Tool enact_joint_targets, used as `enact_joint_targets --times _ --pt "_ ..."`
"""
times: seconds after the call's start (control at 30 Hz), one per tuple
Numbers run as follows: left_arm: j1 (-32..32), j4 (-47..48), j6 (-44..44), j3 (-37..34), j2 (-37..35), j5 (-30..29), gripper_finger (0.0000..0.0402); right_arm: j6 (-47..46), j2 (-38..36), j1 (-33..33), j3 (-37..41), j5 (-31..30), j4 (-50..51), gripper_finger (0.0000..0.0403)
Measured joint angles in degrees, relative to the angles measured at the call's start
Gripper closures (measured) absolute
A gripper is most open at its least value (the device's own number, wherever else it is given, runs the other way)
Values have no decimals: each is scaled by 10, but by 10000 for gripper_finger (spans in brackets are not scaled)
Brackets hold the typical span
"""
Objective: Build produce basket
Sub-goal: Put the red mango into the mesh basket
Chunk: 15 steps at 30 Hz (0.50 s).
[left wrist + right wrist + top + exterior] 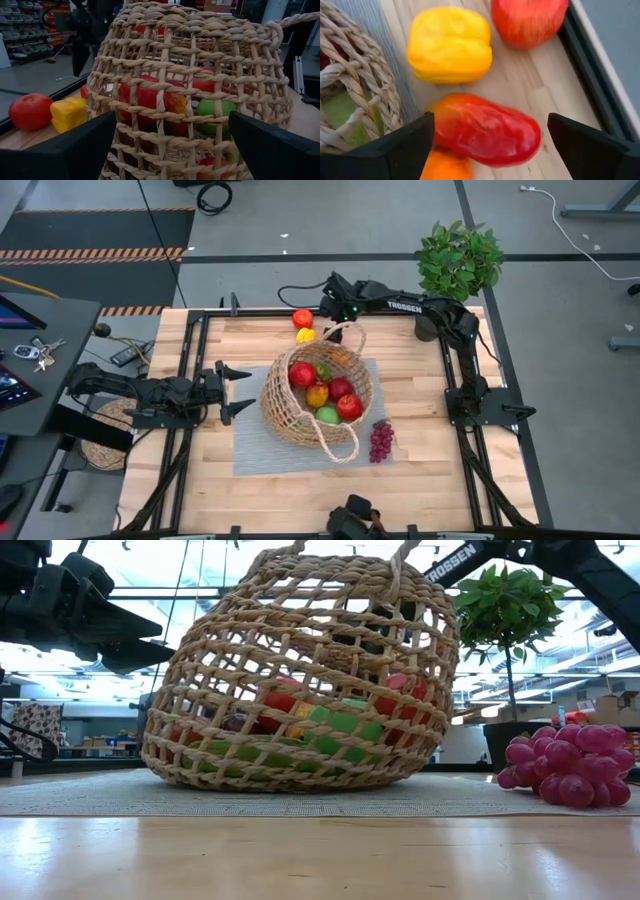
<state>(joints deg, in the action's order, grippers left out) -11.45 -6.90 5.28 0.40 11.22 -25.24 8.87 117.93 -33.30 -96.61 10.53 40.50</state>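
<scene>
right hand (487, 142) open above a red pepper (485, 129) on the bench (420, 480) beside the tipped basket (315, 400); left hand (232, 392) open nearby. centre fingers before closing.

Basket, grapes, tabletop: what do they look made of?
Basket: woven tan wicker or rattan, matte; open lattice of twisted strands, the fruit showing through.
Grapes: likely moulded plastic or rubber, semi-gloss; uniform purple balls with soft highlights.
Tabletop: light wood, butcher-block look; parallel strips with grain, low sheen. Whether solid wood or veneer cannot be told.
</scene>
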Motion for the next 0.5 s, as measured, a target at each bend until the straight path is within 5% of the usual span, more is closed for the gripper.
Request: enact_joint_targets --times 0.5 --pt "0 0 0 0 0 0 8 -10 -20 -9 15 0 -42 6"
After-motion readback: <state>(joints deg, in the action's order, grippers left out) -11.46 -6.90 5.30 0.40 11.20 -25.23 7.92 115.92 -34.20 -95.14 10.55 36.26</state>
